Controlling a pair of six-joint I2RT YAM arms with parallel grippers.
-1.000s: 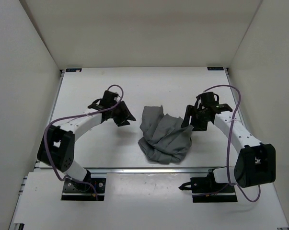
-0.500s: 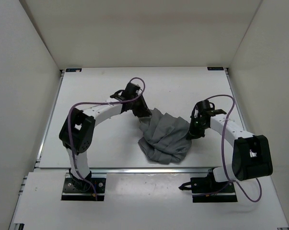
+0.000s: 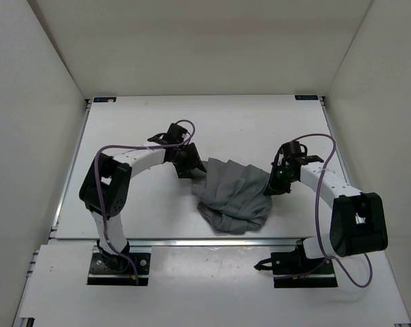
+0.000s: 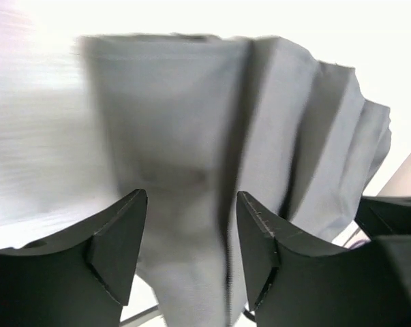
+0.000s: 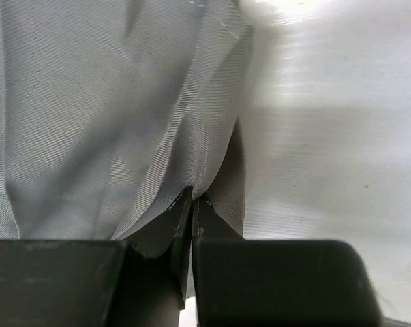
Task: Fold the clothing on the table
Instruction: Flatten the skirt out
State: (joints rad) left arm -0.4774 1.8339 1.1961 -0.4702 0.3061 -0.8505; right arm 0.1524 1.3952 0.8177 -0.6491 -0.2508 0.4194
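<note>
Since a second ago, the left gripper has been brought in to the far-left corner of the skirt, which is still bunched much as it was. The left gripper is held wide open at that corner, with pleated fabric seen between and beyond its fingers but not gripped. The right gripper is closed tight, a fold of the skirt's right edge pinched between its tips. The skirt is laid near the middle of the white table, close to the silver rail. Plain white walls are seen around. One skirt, two arms and two grippers are counted.
</note>
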